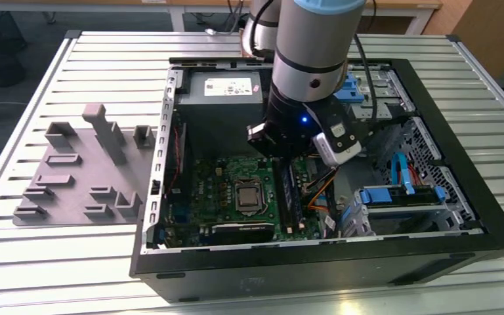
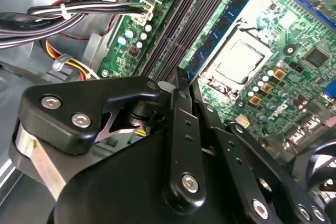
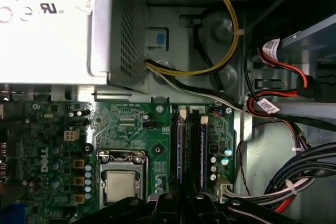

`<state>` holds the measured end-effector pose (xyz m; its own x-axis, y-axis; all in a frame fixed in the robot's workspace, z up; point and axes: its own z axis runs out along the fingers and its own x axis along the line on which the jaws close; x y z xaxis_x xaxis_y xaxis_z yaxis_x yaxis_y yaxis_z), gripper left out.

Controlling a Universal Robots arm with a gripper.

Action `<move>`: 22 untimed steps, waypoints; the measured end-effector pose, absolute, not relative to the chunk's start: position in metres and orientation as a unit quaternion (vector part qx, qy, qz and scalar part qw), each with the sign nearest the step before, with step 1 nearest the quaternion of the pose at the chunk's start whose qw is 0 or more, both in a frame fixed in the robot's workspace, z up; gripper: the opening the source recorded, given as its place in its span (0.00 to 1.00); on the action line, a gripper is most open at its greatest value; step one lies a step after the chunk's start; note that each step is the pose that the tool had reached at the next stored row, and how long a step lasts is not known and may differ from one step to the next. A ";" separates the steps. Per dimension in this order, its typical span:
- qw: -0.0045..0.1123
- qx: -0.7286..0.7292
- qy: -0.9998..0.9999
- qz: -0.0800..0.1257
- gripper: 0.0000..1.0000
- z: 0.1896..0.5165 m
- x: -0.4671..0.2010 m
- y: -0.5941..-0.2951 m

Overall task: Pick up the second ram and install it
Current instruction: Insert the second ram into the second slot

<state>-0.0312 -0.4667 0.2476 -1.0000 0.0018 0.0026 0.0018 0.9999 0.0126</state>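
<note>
Right now my arm reaches down into the open computer case (image 1: 488, 216), with the gripper (image 1: 289, 156) low over the green motherboard (image 1: 226, 197) beside the memory slots. From the exterior view I see the whole layout: the case lies on its side on a slatted metal table (image 1: 60, 262), and the gray holder tray (image 1: 81, 174) sits on the table toward the exterior view's left of the case, its posts standing bare. Inside the case are the power supply (image 1: 221, 85) at the far end, the processor socket (image 1: 249, 195) in the middle of the board, and blue drive brackets (image 1: 401, 195) toward the exterior view's right.

The first wrist view adds what the exterior camera hides: the second ram (image 3: 179, 145) stands on edge in a slot beside another stick (image 3: 201, 148), both running toward the gripper body at the frame's edge, with yellow and black cables (image 3: 220, 40) looping from the supply nearby.

The second wrist view shows the gripper linkage (image 2: 178, 129) up close, its fingers drawn together over the near end of the blue stick (image 2: 231, 19). I believe they are pinching it, though the contact itself is hidden, so I cannot tell for certain.
</note>
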 end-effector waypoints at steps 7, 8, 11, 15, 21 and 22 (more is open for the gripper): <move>0.001 -0.003 -1.000 -0.006 0.14 0.235 -0.030 -0.467; 0.001 -0.004 -1.000 -0.006 0.14 0.233 -0.029 -0.467; 0.001 -0.005 -1.000 -0.006 0.14 0.228 -0.028 -0.467; 0.001 -0.005 -1.000 -0.006 0.14 0.227 -0.027 -0.468; 0.001 -0.005 -1.000 -0.007 0.14 0.226 -0.027 -0.468; 0.002 -0.005 -1.000 -0.006 0.14 0.225 -0.027 -0.468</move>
